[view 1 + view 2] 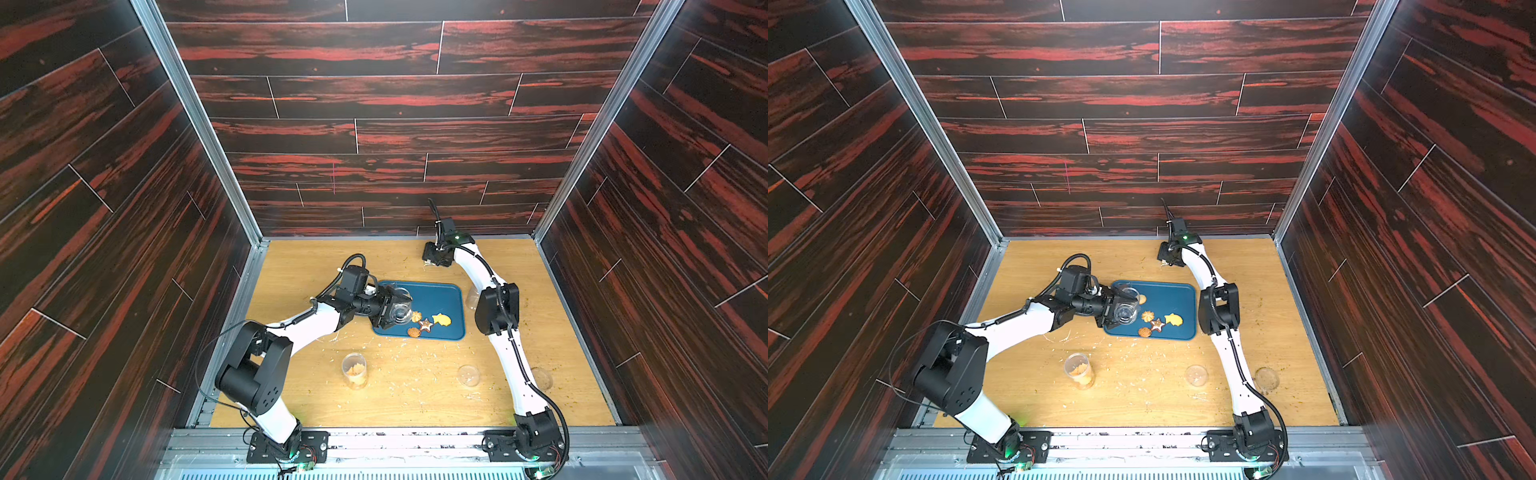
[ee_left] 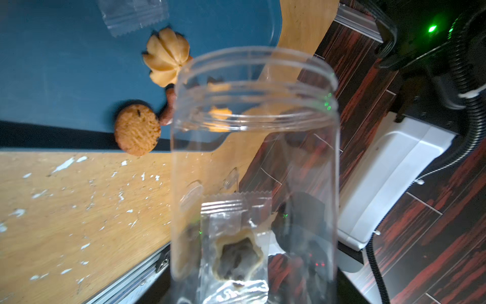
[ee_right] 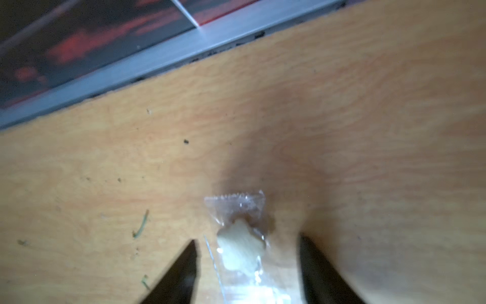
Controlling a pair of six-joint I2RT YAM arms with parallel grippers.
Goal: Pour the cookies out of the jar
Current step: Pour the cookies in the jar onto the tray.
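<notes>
Enclosure: dark, red-streaked wood-print panels [image 1: 374, 104] on three sides, with aluminium rails in the corners. Bench [image 1: 415, 399]: light wood grain, scuffed. A blue tray [image 1: 442, 293] sits mid-bench, and all places below are taken from it.

The left claw [image 1: 388, 311] reaches in over the tray's left end and pinches an open clear jar [image 1: 402, 313] across its body. The jar lies on its side in the grip. Its long axis runs crosswise to the claw's reach, mouth toward the tray's far edge and base toward the near edge. In the left wrist view, a wrapped dark cookie [image 2: 236, 252] sits inside the jar at the base end.

A second jar [image 1: 354, 370], upright with tan pieces inside, stands on the bench in front of the tray's near left corner.

The cookies [image 1: 426, 324] lie in a cluster of four on the tray's near half, just right of the held jar and past the claw's tips, untouched by it.
- The ridged golden one [image 1: 417, 316] is nearest the jar.
- Next is the iced brown star [image 1: 425, 324].
- The yellow fish shape [image 1: 441, 319] is farthest right.
- The round orange-brown one [image 1: 413, 331] lies at the near rim.

The right claw [image 1: 434, 259] is behind the tray's far edge, low over the bench. The right wrist view is blurred. Its fingers [image 3: 184, 268] are spread, one on each side of a wrapped pale cookie [image 3: 242, 247] lying on the bench, with a gap showing at both tips.

Pale crumbs [image 1: 415, 361] are scattered on the bench in front of the tray.
</notes>
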